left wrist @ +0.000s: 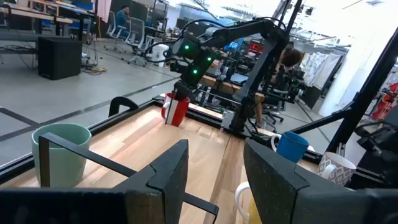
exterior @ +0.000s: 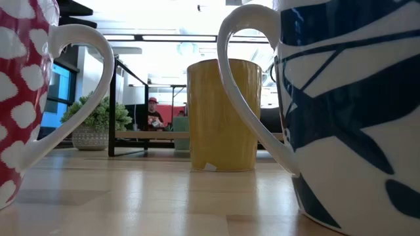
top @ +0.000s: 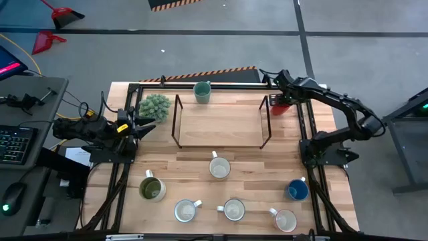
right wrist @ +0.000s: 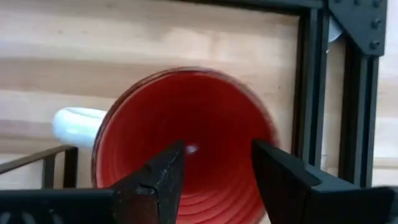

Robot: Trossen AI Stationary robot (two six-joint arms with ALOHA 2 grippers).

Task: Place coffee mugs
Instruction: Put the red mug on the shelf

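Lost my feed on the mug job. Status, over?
Right gripper open over red mug at far right edge. Left gripper open, idle beside plant. Teal mug behind rack. Nothing blocking.

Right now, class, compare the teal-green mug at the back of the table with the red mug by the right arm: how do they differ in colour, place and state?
The teal-green mug stands at the back edge, left of centre; the red mug stands at the back right, inside the black frame. The teal-green mug stands free, while the right gripper is directly over the red mug, fingers open. Both stand upright.
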